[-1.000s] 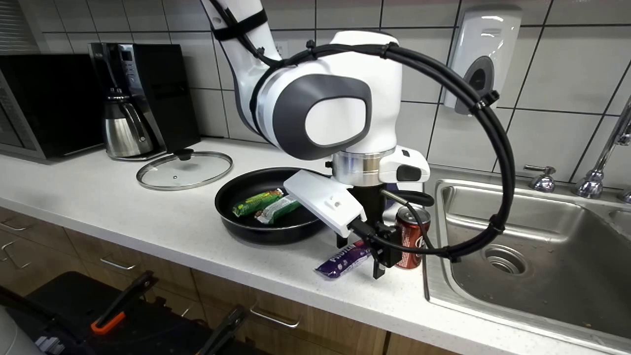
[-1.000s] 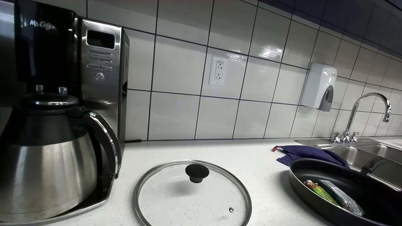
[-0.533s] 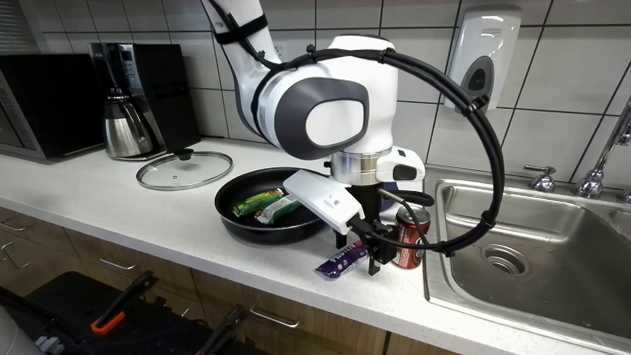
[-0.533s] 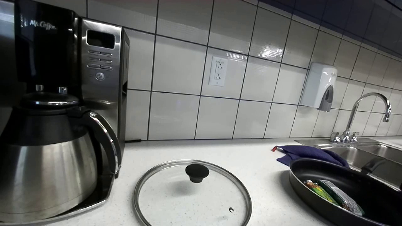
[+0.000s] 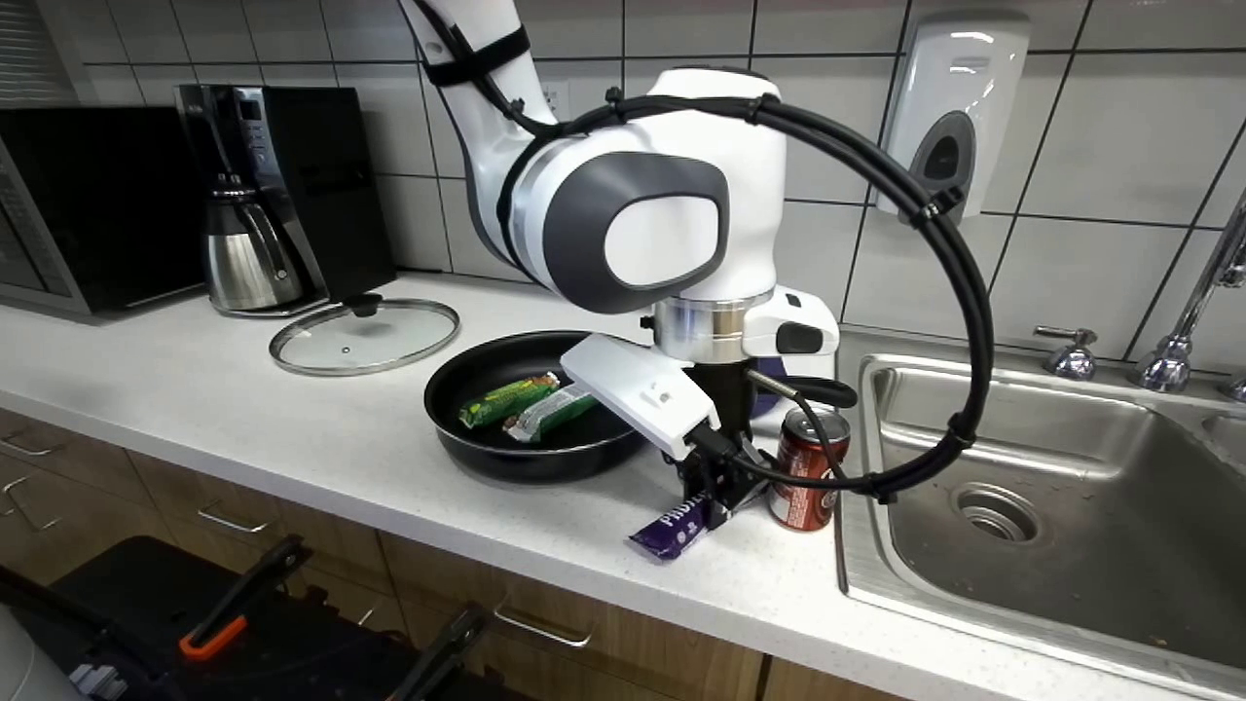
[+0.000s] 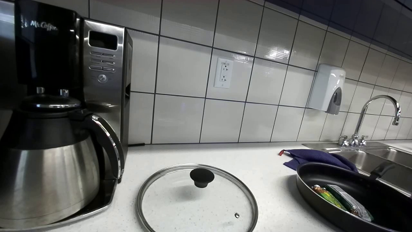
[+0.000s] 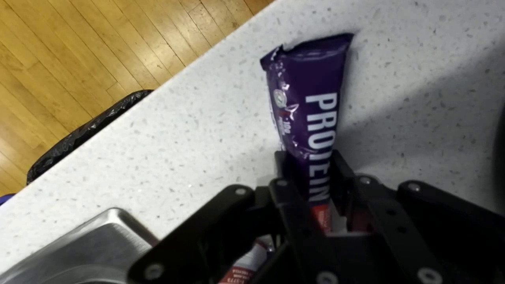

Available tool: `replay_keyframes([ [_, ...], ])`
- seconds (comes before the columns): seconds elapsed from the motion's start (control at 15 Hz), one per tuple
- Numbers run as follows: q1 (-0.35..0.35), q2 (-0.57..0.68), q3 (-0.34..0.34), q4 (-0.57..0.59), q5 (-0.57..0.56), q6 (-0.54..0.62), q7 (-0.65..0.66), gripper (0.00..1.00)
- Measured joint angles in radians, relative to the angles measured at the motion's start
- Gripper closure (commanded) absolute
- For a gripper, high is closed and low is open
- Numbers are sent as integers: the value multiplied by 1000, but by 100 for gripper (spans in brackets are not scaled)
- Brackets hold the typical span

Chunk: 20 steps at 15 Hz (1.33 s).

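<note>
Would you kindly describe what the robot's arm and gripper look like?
The arm is white and rounded, with a dark grey ring around a white joint cap, a silver collar and a black strap. Bundled black cables loop out in a wide arc. The gripper is black, with angular linkages and round silvery pins.

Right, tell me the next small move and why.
I'd probably lift the purple protein bar straight up a little: the jaws appear closed on it from both sides, its free end looks low over the counter, and the red can and black pan stand close by, so going sideways first might bump one.
</note>
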Motion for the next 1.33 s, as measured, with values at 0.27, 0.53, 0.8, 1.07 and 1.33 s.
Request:
replay_keyframes([
  [0.27,0,-2,2,5,0,0,0,97],
  [0.53,0,-14,19,5,9,0,-3,97],
  [0.8,2,-61,36,-2,13,-1,-5,97],
  [1.07,3,-145,47,-18,59,-24,-28,97],
  [1.33,17,-252,53,-35,150,-77,-104,97],
])
